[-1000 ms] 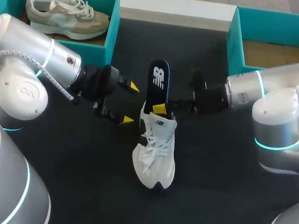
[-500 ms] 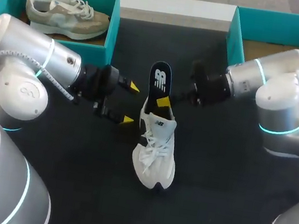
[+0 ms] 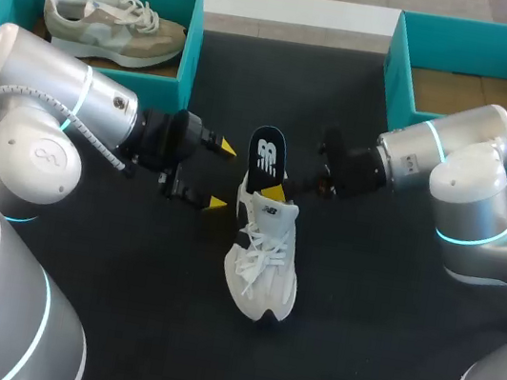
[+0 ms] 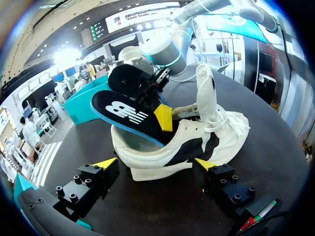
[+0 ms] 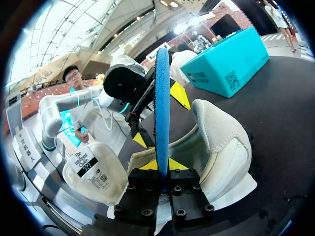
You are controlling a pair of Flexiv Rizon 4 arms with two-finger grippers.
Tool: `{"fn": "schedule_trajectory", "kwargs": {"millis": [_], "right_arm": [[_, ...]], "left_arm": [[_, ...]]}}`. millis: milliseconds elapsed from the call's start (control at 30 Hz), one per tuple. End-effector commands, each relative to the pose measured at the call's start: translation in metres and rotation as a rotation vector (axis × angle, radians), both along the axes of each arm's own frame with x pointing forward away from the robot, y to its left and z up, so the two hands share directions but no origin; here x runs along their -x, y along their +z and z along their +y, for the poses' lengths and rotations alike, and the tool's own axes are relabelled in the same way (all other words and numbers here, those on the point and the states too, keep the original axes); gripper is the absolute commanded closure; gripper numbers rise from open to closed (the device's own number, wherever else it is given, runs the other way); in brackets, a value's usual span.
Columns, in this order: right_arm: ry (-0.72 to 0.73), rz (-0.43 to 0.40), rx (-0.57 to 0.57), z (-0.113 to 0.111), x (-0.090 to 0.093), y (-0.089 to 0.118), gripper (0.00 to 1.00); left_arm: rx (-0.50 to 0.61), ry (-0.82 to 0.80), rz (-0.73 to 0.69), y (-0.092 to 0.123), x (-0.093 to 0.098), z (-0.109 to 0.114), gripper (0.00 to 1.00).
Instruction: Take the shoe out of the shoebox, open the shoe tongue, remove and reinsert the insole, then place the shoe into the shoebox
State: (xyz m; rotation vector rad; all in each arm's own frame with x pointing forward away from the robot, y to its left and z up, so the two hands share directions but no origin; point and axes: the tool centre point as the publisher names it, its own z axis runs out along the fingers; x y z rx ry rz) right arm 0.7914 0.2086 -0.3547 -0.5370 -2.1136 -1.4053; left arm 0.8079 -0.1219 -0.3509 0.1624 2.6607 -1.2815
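A white shoe [image 3: 263,254] stands on the black table, toe toward the front edge, its tongue [image 4: 206,91] pulled up. A black insole [image 3: 265,156] with a blue edge sticks up out of the heel opening, one end down inside the shoe. My right gripper [image 3: 275,192] is shut on the insole [image 5: 161,108] just above the heel collar, the thin edge pinched between the fingers of the right gripper [image 5: 161,166]. My left gripper [image 3: 222,176] stands open just left of the heel, touching nothing. From the left wrist, the left gripper [image 4: 156,163] faces the shoe [image 4: 197,140] and the insole [image 4: 123,114].
A teal shoebox [image 3: 190,55] at the back left holds a grey-beige shoe [image 3: 115,28]. A second teal shoebox [image 3: 401,83] at the back right shows only its cardboard floor. Bare table lies in front of the shoe and on both sides.
My right gripper slid up along the insole, closed on it, then came back down toward the heel, so the insole now sits lower. The left arm and the shoe have not moved.
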Motion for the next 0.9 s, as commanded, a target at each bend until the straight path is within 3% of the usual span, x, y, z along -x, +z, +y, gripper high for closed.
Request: {"fn": "schedule_trajectory", "kwargs": {"millis": [33,133,367,533,600,900], "right_arm": [[0.004,-0.019,0.020,0.000,-0.004,0.006,0.71],[0.011,-0.046,0.029,0.000,-0.013,0.013,0.67],[0.035,-0.087,0.036,0.000,-0.034,0.020,0.69],[0.053,-0.084,0.034,0.002,-0.043,0.017,0.79],[0.059,-0.067,0.027,0.003,-0.042,0.013,1.00],[0.057,0.020,0.029,0.003,-0.010,0.000,1.00]], "left_arm": [[-0.003,0.000,0.000,0.000,0.001,0.000,0.00],[-0.003,0.000,0.000,0.000,0.001,0.000,0.00],[-0.003,0.000,0.000,0.000,0.001,0.000,0.00],[-0.003,0.000,0.000,0.000,0.001,0.000,0.00],[-0.003,0.000,0.000,0.000,0.001,0.000,0.00],[-0.003,0.000,0.000,0.000,0.001,0.000,0.00]]}}
